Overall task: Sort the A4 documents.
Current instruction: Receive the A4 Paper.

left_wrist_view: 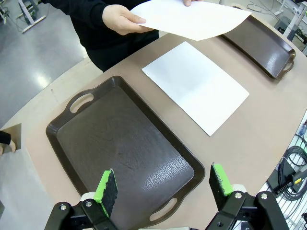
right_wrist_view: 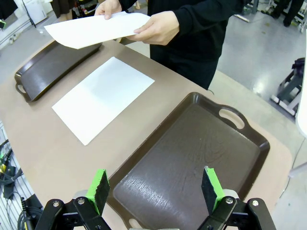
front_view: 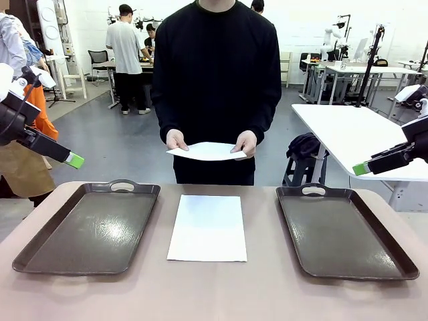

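Observation:
One white A4 document [front_view: 207,227] [left_wrist_view: 196,84] [right_wrist_view: 103,98] lies flat on the table between two dark brown trays. The person at the far side holds a second A4 document [front_view: 207,152] [left_wrist_view: 192,19] [right_wrist_view: 91,28] in both hands above the table's far edge. My left gripper [front_view: 75,160] [left_wrist_view: 163,187] hovers open above the left tray [front_view: 90,227] [left_wrist_view: 120,139], holding nothing. Above the right tray [front_view: 344,231] [right_wrist_view: 192,153], my right gripper [front_view: 362,168] [right_wrist_view: 156,187] is open too, with nothing between its green pads.
Both trays hold nothing. In the left wrist view the right tray [left_wrist_view: 261,45] lies beyond the sheet; the right wrist view shows the left tray [right_wrist_view: 50,64] likewise. A white table [front_view: 348,134] stands behind on the right.

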`<state>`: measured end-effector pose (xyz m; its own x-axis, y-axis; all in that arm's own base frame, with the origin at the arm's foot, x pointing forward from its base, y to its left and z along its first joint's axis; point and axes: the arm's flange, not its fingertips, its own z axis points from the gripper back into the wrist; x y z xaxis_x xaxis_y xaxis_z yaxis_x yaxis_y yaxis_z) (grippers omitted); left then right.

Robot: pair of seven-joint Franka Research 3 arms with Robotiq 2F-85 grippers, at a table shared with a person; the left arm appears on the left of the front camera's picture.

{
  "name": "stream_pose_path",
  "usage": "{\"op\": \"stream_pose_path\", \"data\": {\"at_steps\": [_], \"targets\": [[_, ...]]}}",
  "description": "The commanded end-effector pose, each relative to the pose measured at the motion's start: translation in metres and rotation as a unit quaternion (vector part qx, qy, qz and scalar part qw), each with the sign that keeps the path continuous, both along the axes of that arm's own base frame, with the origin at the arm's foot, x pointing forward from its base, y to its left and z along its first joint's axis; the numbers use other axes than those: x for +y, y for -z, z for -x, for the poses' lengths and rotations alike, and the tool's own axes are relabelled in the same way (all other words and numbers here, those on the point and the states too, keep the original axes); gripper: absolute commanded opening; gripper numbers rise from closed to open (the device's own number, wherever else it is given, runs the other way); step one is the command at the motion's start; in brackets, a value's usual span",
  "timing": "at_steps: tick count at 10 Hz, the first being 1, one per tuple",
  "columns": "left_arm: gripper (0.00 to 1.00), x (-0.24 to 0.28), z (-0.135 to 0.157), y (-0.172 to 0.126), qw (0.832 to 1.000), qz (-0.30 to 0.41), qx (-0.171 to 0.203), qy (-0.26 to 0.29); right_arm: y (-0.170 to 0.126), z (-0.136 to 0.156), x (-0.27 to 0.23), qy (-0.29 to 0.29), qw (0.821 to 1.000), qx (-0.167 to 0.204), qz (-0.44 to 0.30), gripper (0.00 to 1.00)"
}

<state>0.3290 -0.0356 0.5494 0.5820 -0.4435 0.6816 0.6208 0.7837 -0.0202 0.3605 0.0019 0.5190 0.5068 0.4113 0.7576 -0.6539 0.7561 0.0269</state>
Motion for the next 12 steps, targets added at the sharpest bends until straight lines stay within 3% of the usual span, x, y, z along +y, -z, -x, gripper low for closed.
{"op": "stream_pose_path", "data": {"at_steps": [1, 12], "targets": [[1.00, 0.0008, 0.0002, 0.0001, 1.000, 0.003, -0.002, 0.010, 0.0005, 0.0002, -0.0003, -0.004, 1.000, -0.001, -0.002, 1.00], [1.00, 0.0008, 0.0002, 0.0001, 1.000, 0.003, -0.002, 0.010, 0.0005, 0.0002, -0.0003, -0.004, 1.000, -0.001, -0.002, 1.00]]}}
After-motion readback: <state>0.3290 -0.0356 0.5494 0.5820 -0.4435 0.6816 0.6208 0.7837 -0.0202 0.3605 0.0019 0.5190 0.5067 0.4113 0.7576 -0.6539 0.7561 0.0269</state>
